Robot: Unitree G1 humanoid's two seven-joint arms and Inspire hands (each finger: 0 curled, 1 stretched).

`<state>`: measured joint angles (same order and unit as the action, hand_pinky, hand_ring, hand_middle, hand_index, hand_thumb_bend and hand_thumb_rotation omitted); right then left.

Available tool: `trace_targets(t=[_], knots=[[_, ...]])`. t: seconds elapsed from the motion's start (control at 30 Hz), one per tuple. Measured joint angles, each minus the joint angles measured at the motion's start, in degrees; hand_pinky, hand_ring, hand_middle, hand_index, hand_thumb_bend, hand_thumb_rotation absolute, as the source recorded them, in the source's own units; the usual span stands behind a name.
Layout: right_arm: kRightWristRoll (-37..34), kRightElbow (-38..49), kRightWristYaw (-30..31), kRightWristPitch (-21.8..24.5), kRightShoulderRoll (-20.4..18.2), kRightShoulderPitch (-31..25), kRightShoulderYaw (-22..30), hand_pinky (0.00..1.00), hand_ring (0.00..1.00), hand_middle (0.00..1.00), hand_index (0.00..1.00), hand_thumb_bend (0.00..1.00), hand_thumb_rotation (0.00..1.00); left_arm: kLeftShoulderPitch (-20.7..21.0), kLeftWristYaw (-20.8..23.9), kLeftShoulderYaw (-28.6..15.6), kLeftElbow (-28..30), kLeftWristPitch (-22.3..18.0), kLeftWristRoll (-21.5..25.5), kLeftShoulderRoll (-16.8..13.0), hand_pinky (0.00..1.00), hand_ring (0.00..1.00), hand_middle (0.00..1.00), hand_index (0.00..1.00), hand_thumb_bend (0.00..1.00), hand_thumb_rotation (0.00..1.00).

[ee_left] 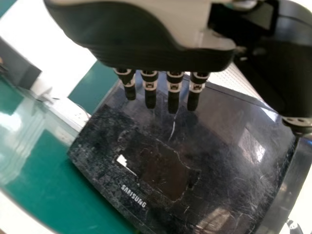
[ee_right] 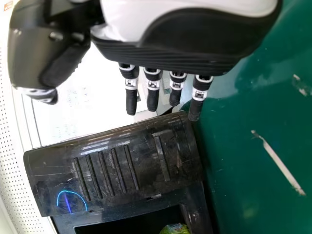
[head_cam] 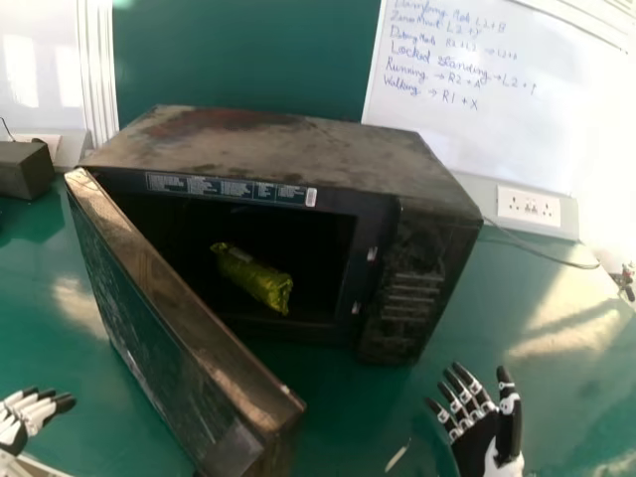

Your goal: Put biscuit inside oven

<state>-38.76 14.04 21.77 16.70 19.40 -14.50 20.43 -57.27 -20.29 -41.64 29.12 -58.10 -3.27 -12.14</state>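
R wrist view: R hand (head_cam: 479, 437) w/ fingers (ee_right: 152, 95) straight & spread a bit, thumb (ee_right: 41, 93) well apart from them — nothing held. Near the fingertips, the dark oven's panel (ee_right: 146, 180), scuffed, w/ a row of raised ribs (ee_right: 104, 173) plus a blue curved mark (ee_right: 71, 192). Next to the panel, the open cavity (ee_right: 131, 223) — part of the green biscuit pack (ee_right: 175, 229) showing inside. Green table (ee_right: 243, 200) beside the oven, w/ a pale streak (ee_right: 279, 163) on it. Whiteboard (ee_right: 63, 112) behind.

Biscuit (head_cam: 253, 277) in oven (head_cam: 288, 144), oven on table (head_cam: 487, 323)
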Motion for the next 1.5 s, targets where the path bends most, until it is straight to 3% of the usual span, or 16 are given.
trace_targets(t=[0.27,0.53,0.9,1.13,1.5], knots=[[1.0,-0.8,0.6,-0.1,-0.9,0.0,0.1,0.91,0.97,0.97,0.89,0.67,1.0,5.0,-0.1,-0.5,0.6,5.2,0.0,-6.5,1.0,1.0,1.0,1.0,0.8,0.9],[1.2,-1.3,1.8,-0.2,-1.2,0.1,0.2,0.94,0.97,0.97,0.92,0.66,1.0,8.1,-1.4,-0.6,3.1,11.5,0.1,-11.1,1.0,1.0,1.0,1.0,0.79,0.9],[1.9,-1.3,1.8,-0.6,-1.6,0.1,0.2,0.91,0.94,0.95,0.91,0.72,1.0,15.9,-4.5,1.7,3.4,17.9,-0.1,-16.9,1.0,1.0,1.0,1.0,0.78,0.91],[2.2,-1.3,2.6,-1.4,-1.8,0.2,0.2,0.87,0.93,0.94,0.9,0.73,1.0,21.2,-6.1,5.0,2.1,20.4,-1.0,-19.7,1.0,1.0,1.0,1.0,0.77,0.91],[2.5,-1.4,3.1,-2.1,-1.9,0.2,0.3,0.83,0.92,0.94,0.91,0.69,1.0,29.3,-6.2,12.0,0.1,22.8,-3.9,-20.4,1.0,1.0,1.0,1.0,0.77,0.9]])
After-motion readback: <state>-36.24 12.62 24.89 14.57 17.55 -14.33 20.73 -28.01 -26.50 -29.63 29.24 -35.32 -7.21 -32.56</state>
